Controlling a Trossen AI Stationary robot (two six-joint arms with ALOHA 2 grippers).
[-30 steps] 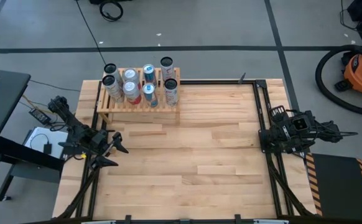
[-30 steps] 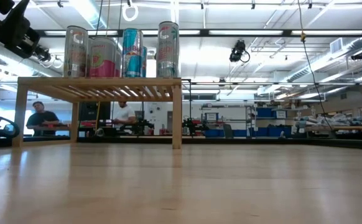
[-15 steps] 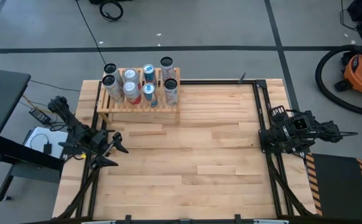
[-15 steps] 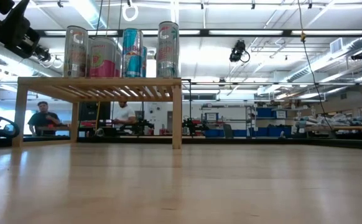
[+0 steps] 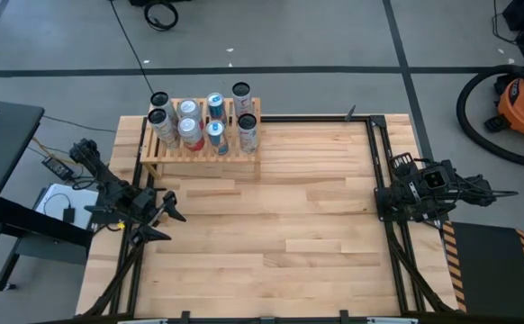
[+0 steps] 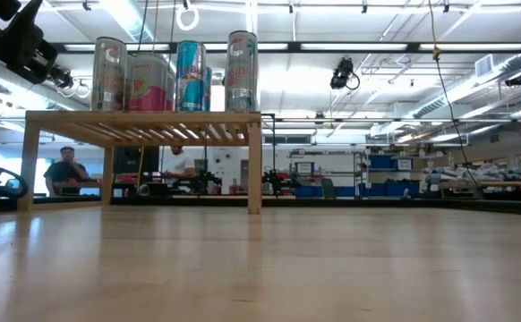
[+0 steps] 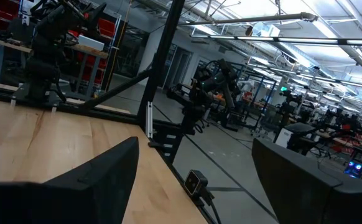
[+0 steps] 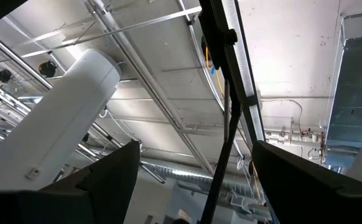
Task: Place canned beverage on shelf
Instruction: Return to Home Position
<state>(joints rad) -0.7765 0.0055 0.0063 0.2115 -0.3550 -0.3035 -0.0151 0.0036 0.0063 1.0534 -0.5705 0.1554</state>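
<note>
Shelf (image 6: 144, 117) of slatted wood holds cylindrical cans (image 6: 189, 76); left fingers (image 7: 94, 180), right fingers (image 8: 88, 180) spread empty.

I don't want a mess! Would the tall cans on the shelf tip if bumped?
Probably: the cans are tall, slim and upright, so a sideways bump could topple one. Standing close together, it might knock neighbours. A fallen can would likely roll off the slatted shelf.

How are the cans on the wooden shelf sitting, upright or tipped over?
Upright. In the low view the cans stand vertical on the shelf; the high view shows their round tops.
</note>
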